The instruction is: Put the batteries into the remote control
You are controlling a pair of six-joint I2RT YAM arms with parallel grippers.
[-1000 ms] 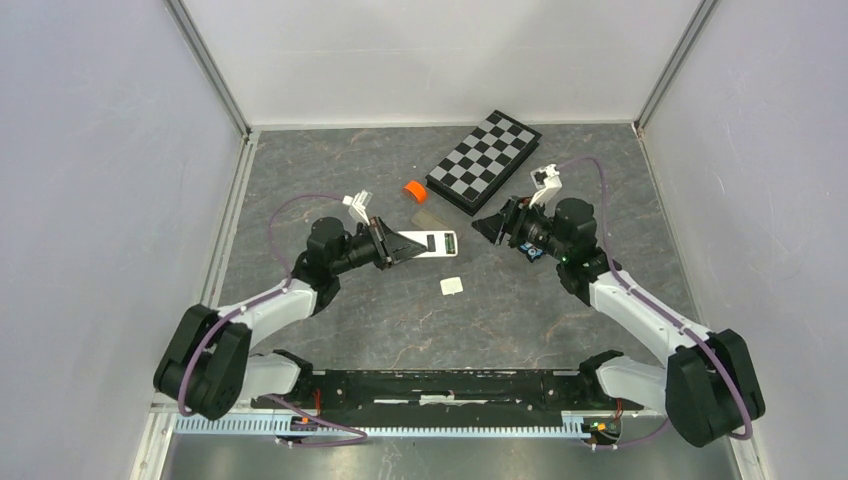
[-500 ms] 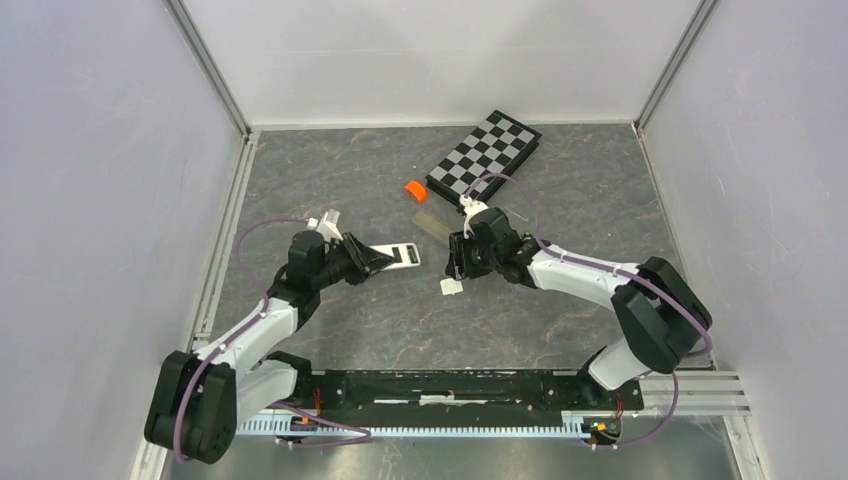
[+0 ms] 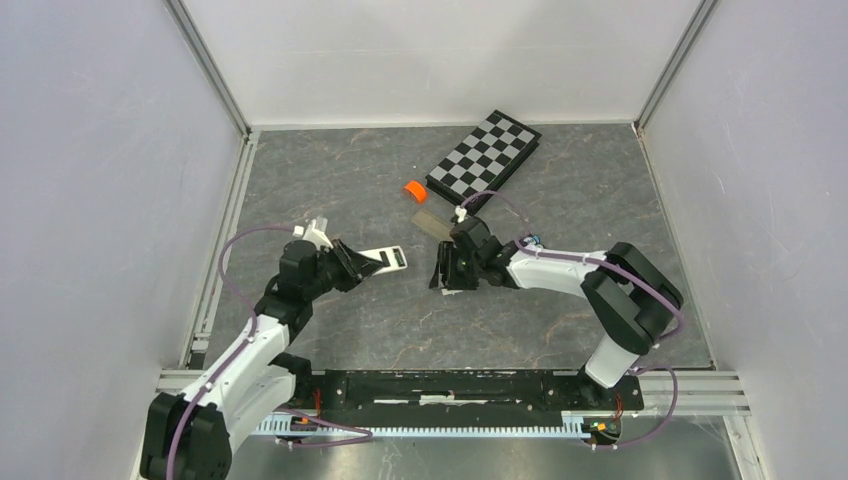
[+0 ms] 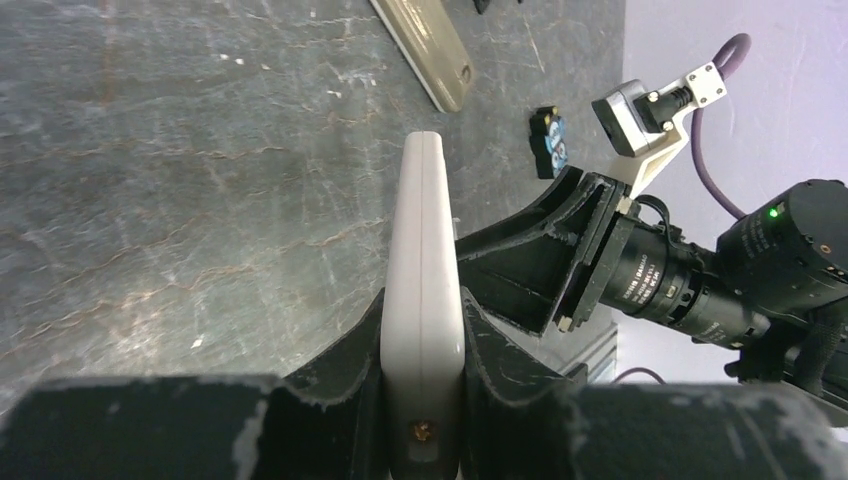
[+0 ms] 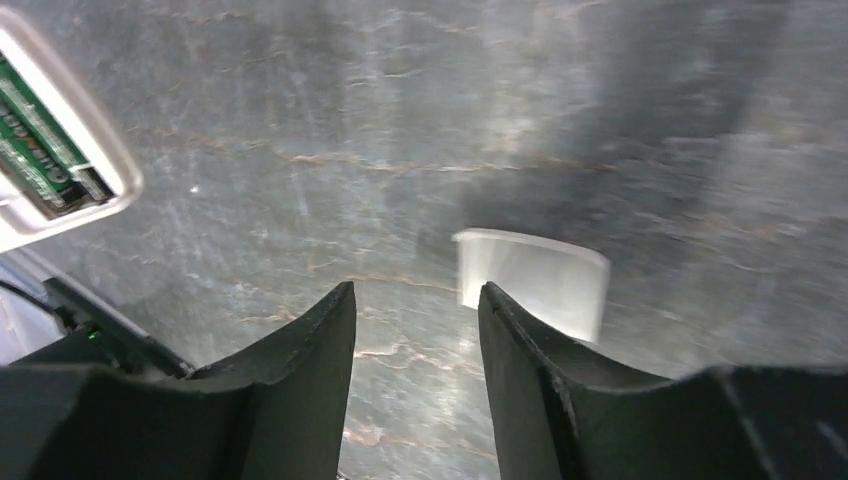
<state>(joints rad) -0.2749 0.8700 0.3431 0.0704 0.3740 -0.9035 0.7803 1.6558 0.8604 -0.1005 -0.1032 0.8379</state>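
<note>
The batteries (image 5: 38, 138) seem to be the thin green and dark sticks lying side by side in the open battery slot (image 5: 115, 165) at the end of the remote control (image 4: 420, 220). They are too small to be sure about, and I see no loose ones on the table (image 5: 400, 120). Batteries are small, light, hard and smooth. They are round, so they roll, and the best place to hold one is across its middle. The remote is light, stiff plastic. It is held with its open slot facing up and sticks out in front of the left gripper (image 4: 422, 298), which pinches it tight on both flat sides near its back end. Its open slot is up and to the left of the right gripper (image 5: 415, 300), and a bit apart from it. The right gripper has its fingers spread, with only bare table between them. Just past the tip of its right finger lies a small white cover (image 5: 530, 280), flat on the table. It looks thin and light, so I think it would slide if pushed, and it is best held by its two edges. Farther off from both grippers are a flat tan bar (image 4: 425, 50), a little blue-and-black gadget (image 4: 548, 143), an orange roll (image 3: 413, 189) and a checkered board (image 3: 485, 160).
</note>
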